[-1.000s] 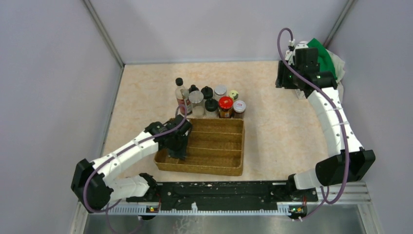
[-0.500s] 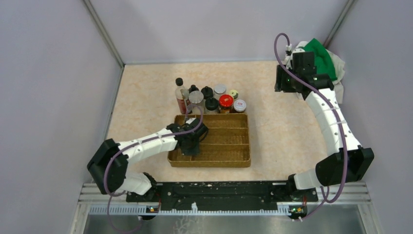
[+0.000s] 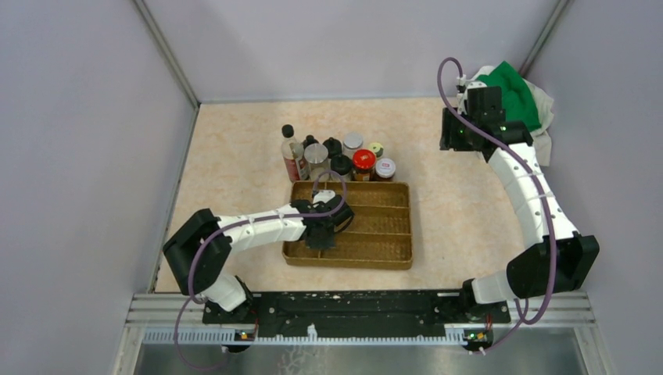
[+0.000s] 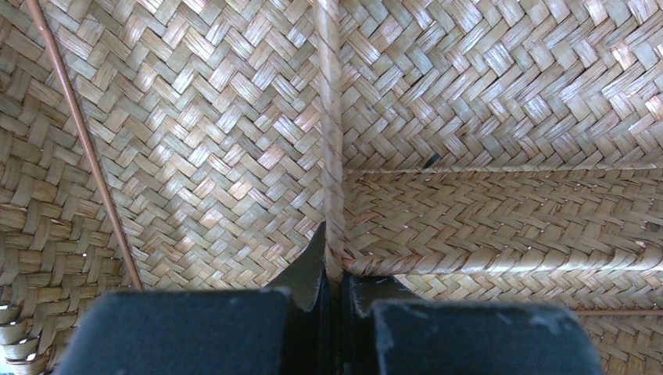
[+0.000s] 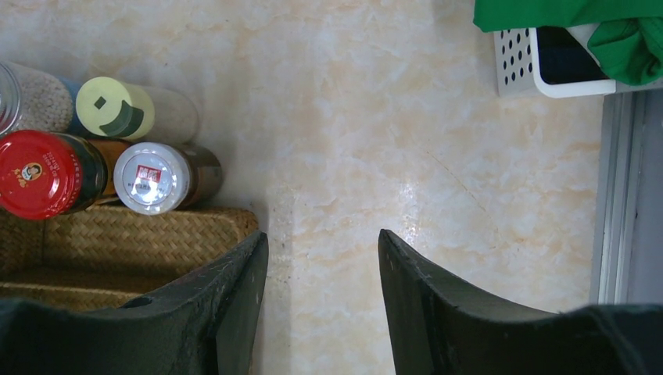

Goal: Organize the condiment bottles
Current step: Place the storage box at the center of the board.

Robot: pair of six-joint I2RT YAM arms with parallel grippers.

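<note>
Several condiment jars (image 3: 344, 160) stand in a tight group at mid-table, with a taller black-capped, red-labelled bottle (image 3: 292, 153) at their left end. The red lid (image 5: 39, 173), silver-white lid (image 5: 151, 177) and yellow-green lid (image 5: 113, 108) also show in the right wrist view. The brown woven divided tray (image 3: 403, 234) lies just in front of the jars and holds nothing. My left gripper (image 3: 319, 241) is shut on the tray's left inner divider, pinching its woven rim (image 4: 335, 269). My right gripper (image 5: 323, 242) is open and empty, high at the back right (image 3: 453, 134).
A white perforated basket (image 5: 547, 66) with green cloth (image 3: 516, 94) sits in the back right corner. Grey walls close in the left, back and right sides. The black rail (image 3: 352, 305) runs along the near edge.
My left gripper has dragged the tray to the right and slightly back, so it now lies squarely in front of the jars. The right gripper has drifted slightly down.
</note>
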